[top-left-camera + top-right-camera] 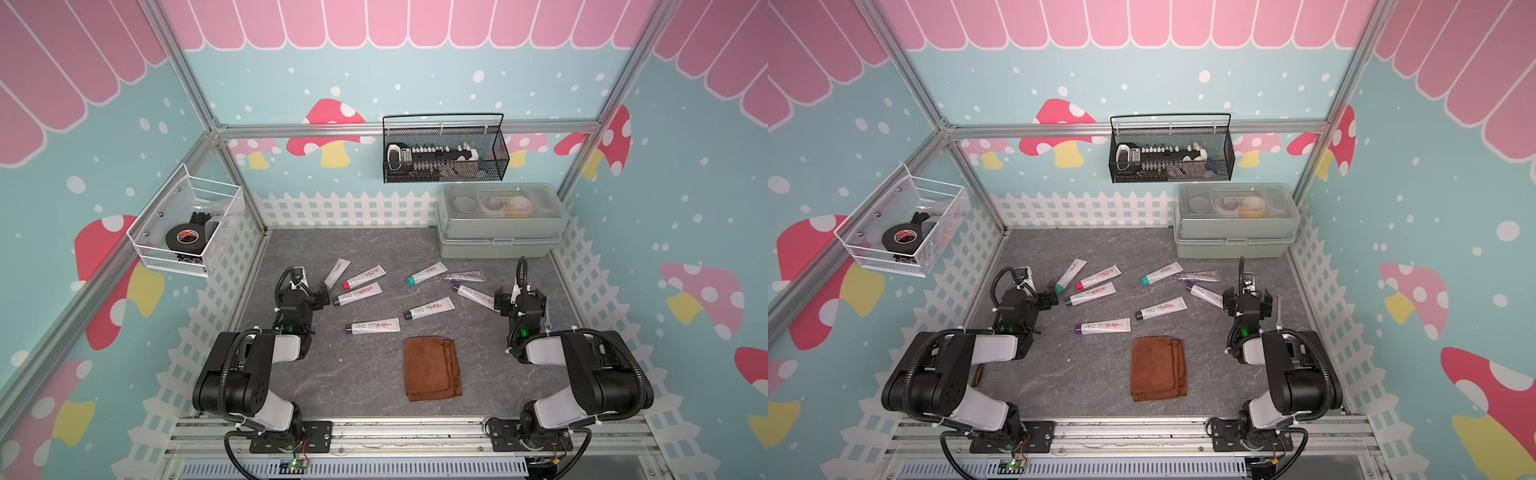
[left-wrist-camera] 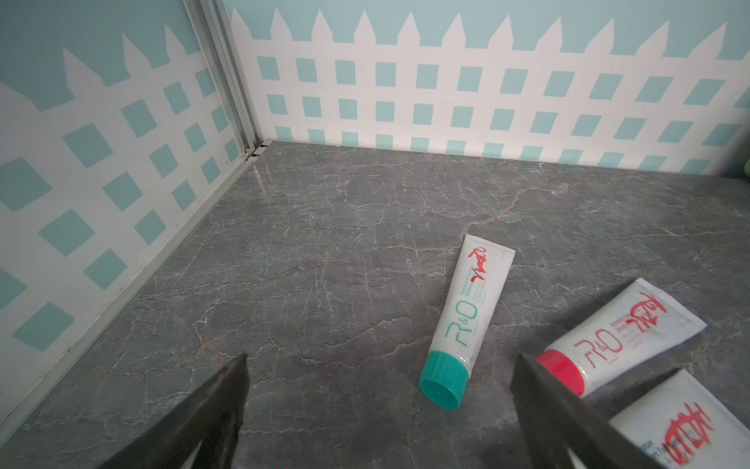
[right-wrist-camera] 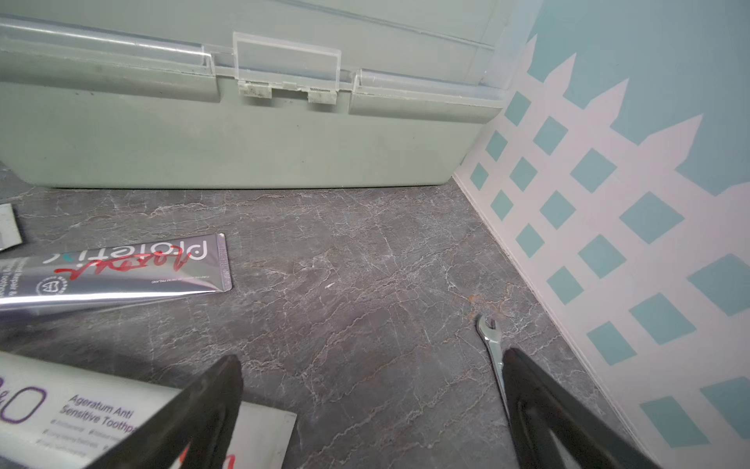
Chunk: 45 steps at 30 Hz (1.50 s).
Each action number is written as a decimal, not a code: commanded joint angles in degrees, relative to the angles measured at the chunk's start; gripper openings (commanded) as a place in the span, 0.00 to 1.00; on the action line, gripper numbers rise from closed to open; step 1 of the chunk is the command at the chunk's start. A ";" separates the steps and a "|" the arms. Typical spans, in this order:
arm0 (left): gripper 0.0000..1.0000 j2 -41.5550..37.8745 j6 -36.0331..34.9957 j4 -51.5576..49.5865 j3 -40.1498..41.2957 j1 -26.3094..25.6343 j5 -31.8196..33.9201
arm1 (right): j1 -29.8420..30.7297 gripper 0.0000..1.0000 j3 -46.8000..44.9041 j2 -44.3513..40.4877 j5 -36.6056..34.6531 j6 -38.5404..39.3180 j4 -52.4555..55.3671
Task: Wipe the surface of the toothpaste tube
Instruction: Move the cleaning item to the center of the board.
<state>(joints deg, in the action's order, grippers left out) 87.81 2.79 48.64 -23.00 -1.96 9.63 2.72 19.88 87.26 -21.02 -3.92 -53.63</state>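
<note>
Enclosing tubes [image 1: 376, 326], marbled tabletop [image 1: 353, 374]: mushroom-print walls [image 1: 415, 83]

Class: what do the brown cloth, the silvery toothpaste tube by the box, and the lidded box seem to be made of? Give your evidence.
Brown cloth: soft fabric, probably microfibre or terry; matte, fuzzy, folded in layers.
Silvery tube: likely foil laminate or metallised plastic; mirror-like glare, flat crimped end.
Box: plastic; dull grey-green body, with a see-through lid.
</note>
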 commanded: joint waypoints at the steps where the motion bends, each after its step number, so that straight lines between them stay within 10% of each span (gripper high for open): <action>1: 0.99 -0.10 -0.06 0.12 -0.11 -0.20 0.89 | 0.35 0.99 -0.54 0.19 -0.17 -0.02 -1.70; 20: 0.99 -1.66 -0.84 -1.25 -0.33 -0.92 1.64 | 0.38 0.99 -0.39 -4.31 2.07 0.88 1.83; 24: 0.99 -10.25 0.65 -23.00 -8.04 -4.65 8.24 | 0.44 0.99 3.01 -15.21 0.45 -0.34 15.40; 28: 0.99 -14.97 20.95 -56.46 -23.33 -5.11 22.32 | 0.44 0.99 13.09 -26.28 0.27 -13.30 36.43; 33: 0.99 -14.39 24.56 -74.71 -35.41 -5.82 20.24 | 0.27 0.99 17.42 -33.65 6.88 -32.79 52.45; 45: 0.93 -11.74 34.02 -77.35 -35.96 -12.63 -1.66 | 0.81 0.99 27.49 -30.56 25.52 -30.53 75.41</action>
<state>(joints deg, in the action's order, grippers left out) 75.81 34.26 -25.58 -58.61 -10.31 15.40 2.83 45.91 56.82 -1.45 -34.79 12.29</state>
